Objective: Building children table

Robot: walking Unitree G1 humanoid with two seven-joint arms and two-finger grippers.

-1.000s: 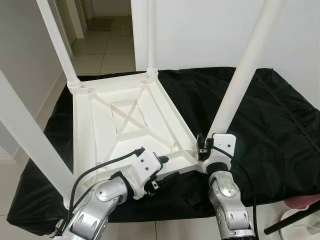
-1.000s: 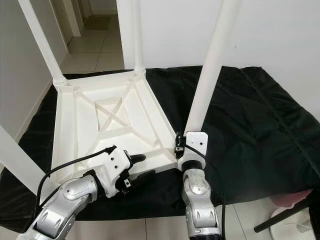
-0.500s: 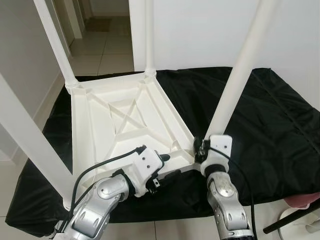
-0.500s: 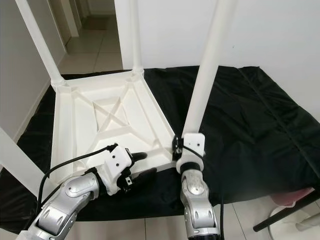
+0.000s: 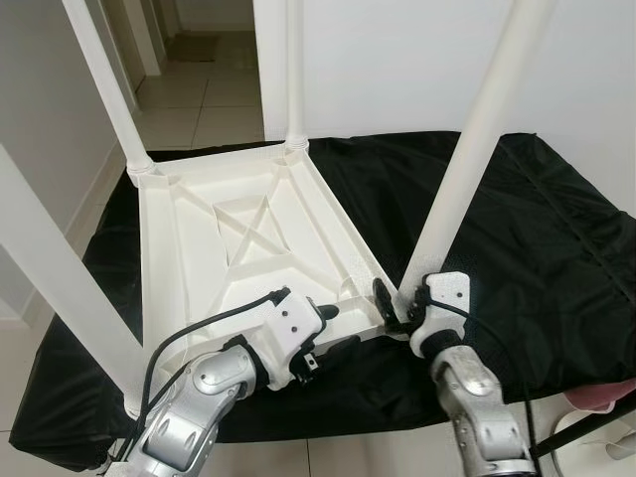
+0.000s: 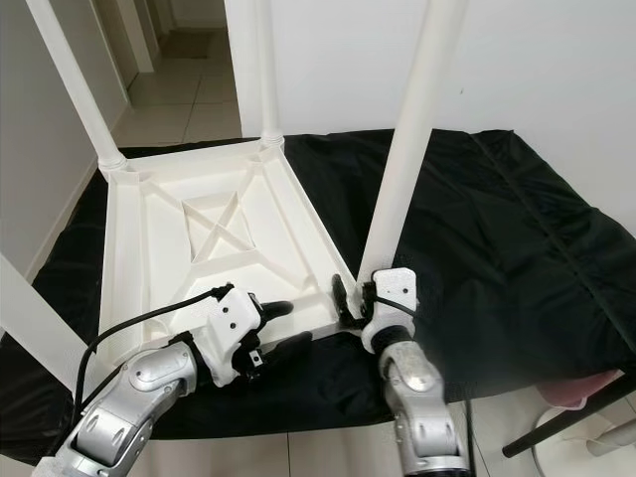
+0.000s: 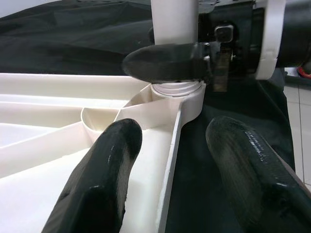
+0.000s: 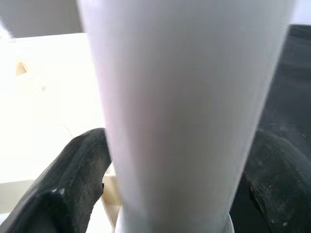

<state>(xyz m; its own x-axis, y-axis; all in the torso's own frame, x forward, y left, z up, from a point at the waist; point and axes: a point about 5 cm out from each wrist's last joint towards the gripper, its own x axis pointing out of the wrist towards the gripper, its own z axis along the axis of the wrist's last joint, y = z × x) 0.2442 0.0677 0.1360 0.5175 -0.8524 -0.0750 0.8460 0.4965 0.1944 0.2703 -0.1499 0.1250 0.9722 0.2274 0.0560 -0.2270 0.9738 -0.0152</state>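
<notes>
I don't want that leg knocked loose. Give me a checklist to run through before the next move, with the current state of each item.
1. Right tool around the near right leg, just above its socket: ok; whether the fingers press it: cannot tell.
2. Left tool open, straddling the near edge of the tabletop: ok.
3. Leg standing in the corner socket: ok; fully seated: cannot tell.
4. All four legs standing up from the upside-down top: ok.
5. Top lying on the black cloth: ok.
</notes>
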